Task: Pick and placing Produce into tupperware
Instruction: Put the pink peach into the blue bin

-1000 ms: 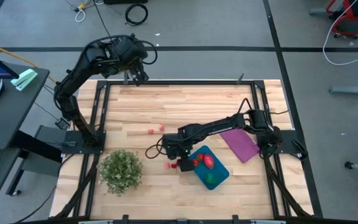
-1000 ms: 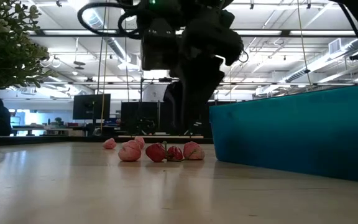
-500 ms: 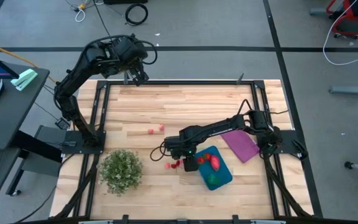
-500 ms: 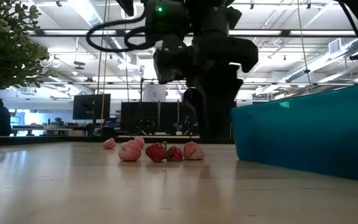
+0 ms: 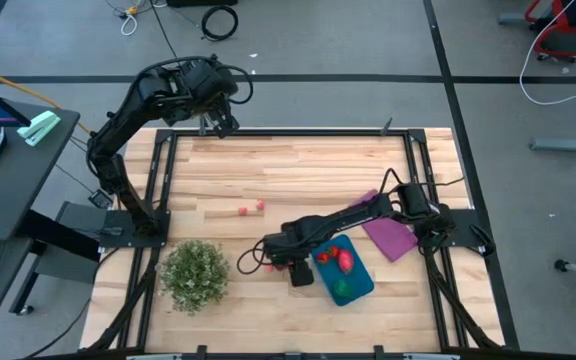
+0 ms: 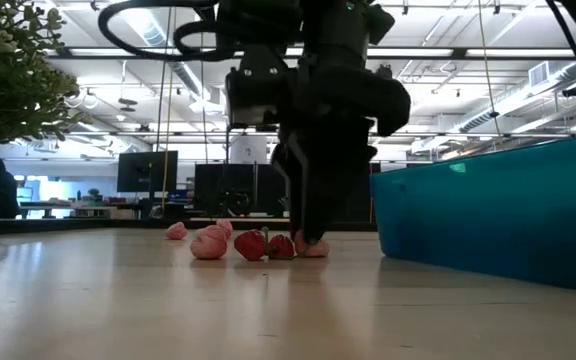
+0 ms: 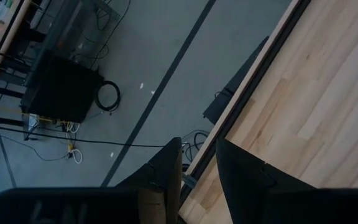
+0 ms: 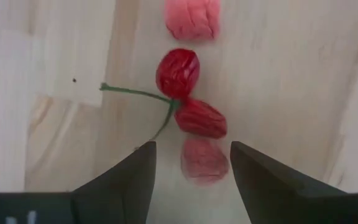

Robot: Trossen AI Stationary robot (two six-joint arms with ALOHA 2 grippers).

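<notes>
Wooden planks are making the table [image 5: 298, 170], and a grey floor with black lines is lying around it. On this table the right gripper [image 8: 191, 163] is standing low, its two fingers [image 8: 126, 180] spread apart with nothing held between them yet. A pale red fruit [image 8: 204, 160] is lying in the gap between the fingers, not touching them. Just beyond it two dark red cherries [image 8: 188, 93] are lying on one green stem, and after them a pink piece [image 8: 192, 17] is resting on the wood. In the low view the right gripper [image 6: 313, 215] is reaching down almost to the table, right over the small red group [image 6: 253, 243]. The tupperware [image 5: 343, 270] is sitting just beside this gripper, toward the right side of the table; it is holding some red pieces [image 5: 346, 259] and a green piece [image 5: 340, 288]. A purple mat [image 5: 386, 232] is lying beside the container, near the right arm's base. Two more pink pieces [image 5: 251, 208] are resting close together, toward the table's middle. A bushy plant [image 5: 195, 273] is standing at the front left. The left gripper [image 5: 223, 122] is waiting over the far left edge of the table, its fingers [image 7: 160, 171] only slightly apart and holding nothing
</notes>
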